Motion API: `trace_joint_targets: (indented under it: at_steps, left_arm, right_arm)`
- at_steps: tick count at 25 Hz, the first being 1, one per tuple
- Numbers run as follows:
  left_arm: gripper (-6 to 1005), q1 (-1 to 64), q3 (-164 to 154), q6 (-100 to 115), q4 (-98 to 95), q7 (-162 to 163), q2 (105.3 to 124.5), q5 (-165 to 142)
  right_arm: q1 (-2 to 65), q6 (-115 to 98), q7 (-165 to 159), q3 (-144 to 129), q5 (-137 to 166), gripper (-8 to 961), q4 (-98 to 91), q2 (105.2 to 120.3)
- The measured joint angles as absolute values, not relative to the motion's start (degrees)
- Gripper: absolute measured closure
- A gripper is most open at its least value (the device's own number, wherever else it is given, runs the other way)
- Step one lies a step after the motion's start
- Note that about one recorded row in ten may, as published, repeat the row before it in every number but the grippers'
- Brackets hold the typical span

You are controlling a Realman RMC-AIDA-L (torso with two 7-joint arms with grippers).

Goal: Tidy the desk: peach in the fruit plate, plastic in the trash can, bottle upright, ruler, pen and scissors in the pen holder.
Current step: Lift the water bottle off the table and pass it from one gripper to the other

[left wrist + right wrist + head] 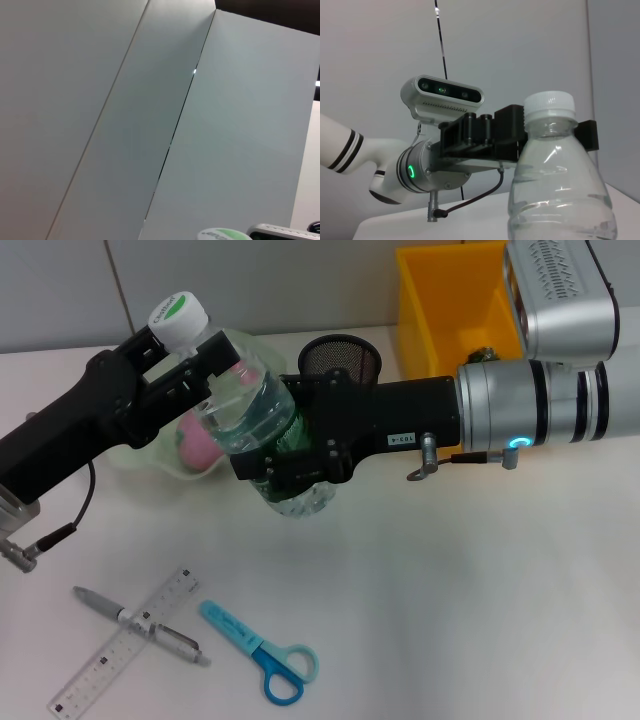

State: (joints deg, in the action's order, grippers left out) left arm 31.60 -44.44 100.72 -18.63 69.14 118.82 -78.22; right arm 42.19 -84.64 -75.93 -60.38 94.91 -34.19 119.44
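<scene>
Yellow trash can (440, 320), blue scissors (262, 652), pink peach (197, 445).

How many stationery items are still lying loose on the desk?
3: the ruler, the pen lying across it, and the scissors beside them, all at the near left. The arms could be hiding more.
</scene>
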Motion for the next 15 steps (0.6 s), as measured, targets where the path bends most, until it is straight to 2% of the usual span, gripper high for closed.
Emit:
trace_joint_targets:
  at_steps: [15]
  left_arm:
    - [292,31.61,-44.23,100.45,-18.63,69.08,118.74,-78.13]
  right_arm:
    - [42.07,-84.64,-76.19,-60.38,94.92,183,-34.19,119.44]
